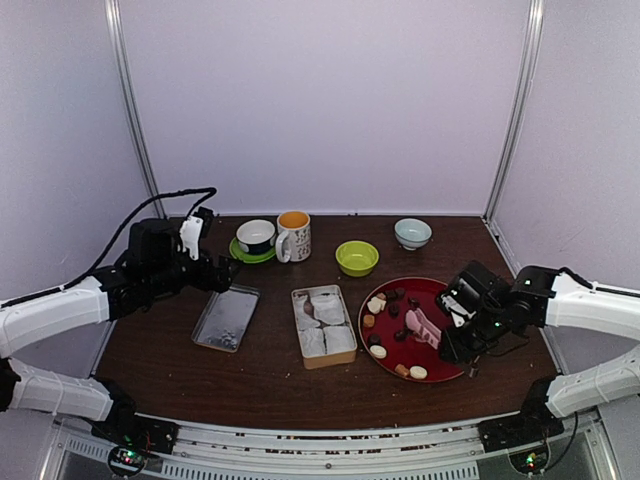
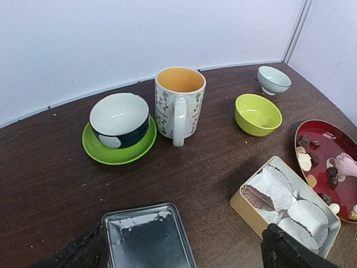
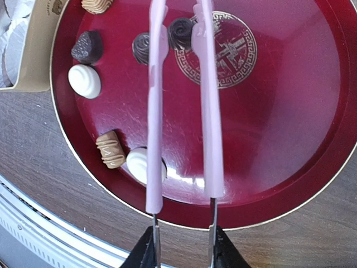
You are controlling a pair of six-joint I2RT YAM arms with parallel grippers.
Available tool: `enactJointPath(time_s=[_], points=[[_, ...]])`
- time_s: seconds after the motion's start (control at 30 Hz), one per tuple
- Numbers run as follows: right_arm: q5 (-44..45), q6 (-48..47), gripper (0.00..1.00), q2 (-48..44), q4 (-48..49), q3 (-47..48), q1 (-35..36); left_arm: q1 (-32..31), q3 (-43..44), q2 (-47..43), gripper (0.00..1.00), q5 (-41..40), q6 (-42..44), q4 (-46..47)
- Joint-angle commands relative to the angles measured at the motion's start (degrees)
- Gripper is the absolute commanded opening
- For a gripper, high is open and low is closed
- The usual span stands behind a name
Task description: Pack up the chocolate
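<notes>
Right gripper (image 3: 181, 245) clasping pink plastic tongs (image 3: 209, 111) over small brown-and-white chocolates (image 3: 85, 81) on round red plate (image 3: 290, 111), left gripper (image 2: 187, 251) spread wide.

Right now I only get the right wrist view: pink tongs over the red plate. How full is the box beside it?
Observer: The tan box holds white paper cups. No chocolate seems to sit in them; they all look empty.
Operator: Any chocolates beyond my picture?
Observer: Yes, past the pink tongs, near the red plate's far rim: a cream one and a few dark ones.
Operator: And the left claw?
Observer: The left claw is open and holds nothing; it hovers above a metal lid left of the box.
</notes>
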Motion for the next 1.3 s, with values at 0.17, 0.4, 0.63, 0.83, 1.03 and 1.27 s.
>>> enactJointPath(time_s=[0.17, 0.4, 0.63, 0.83, 1.03, 1.27], points=[[4.5, 1.3, 0.32, 3.5, -3.3, 4.5, 2.2, 0.3, -1.5, 4.7, 0.98, 2.0, 3.0, 13.5], [5.8, 1.5, 0.32, 5.7, -2.8, 5.3, 2.3, 0.3, -3.2, 4.9, 0.98, 3.9, 2.4, 16.7], [6.3, 1.5, 0.32, 7.4, -3.4, 6.2, 2.6, 0.3, -4.4, 4.8, 0.98, 4.4, 2.4, 18.3], [6.6, 1.0, 0.32, 9.3, -4.3, 8.0, 3.7, 0.3, -4.3, 4.5, 0.98, 5.1, 2.6, 18.1], [9.2, 2.3, 0.31, 12.2, -6.4, 9.6, 5.7, 0.3, -4.4, 4.0, 0.98, 5.5, 2.6, 17.7], [11.4, 3.6, 0.25, 12.6, -7.3, 10.7, 6.7, 0.3, -4.5, 3.3, 0.98, 5.5, 2.7, 17.1]])
